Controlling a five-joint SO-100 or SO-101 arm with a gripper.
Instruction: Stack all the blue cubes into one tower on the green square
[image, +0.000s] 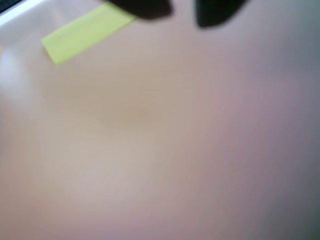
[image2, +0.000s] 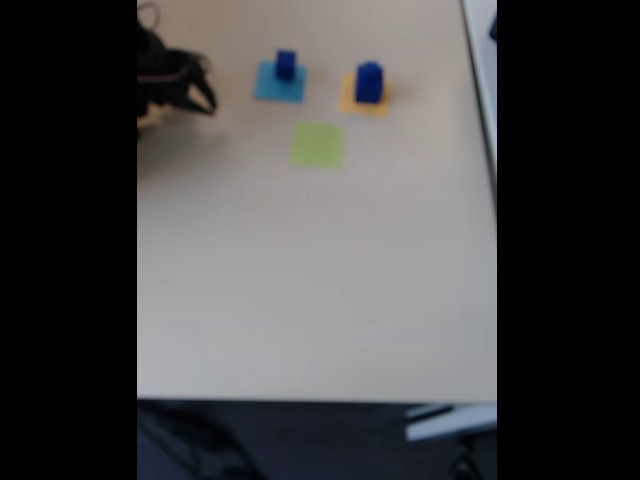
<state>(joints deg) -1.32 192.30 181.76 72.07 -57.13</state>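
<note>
Two dark-blue cubes show in the fixed view. One blue cube (image2: 286, 65) stands on a flat light-blue square (image2: 268, 88), and another blue cube (image2: 368, 81) stands on a flat orange-yellow square (image2: 350, 100). The green square (image2: 319, 144) lies bare in front of them and also shows at the upper left of the wrist view (image: 85, 32). My gripper (image: 182, 12) is shut, with nothing between its two dark fingertips (image: 142, 7). In the fixed view the dark arm and gripper (image2: 200, 98) sit at the far left, well clear of the cubes.
A pale beige table (image2: 320, 280) stretches wide and bare in front of the squares. A white strip (image2: 480, 60) runs along the table's right edge. A dark floor lies below the table's front edge.
</note>
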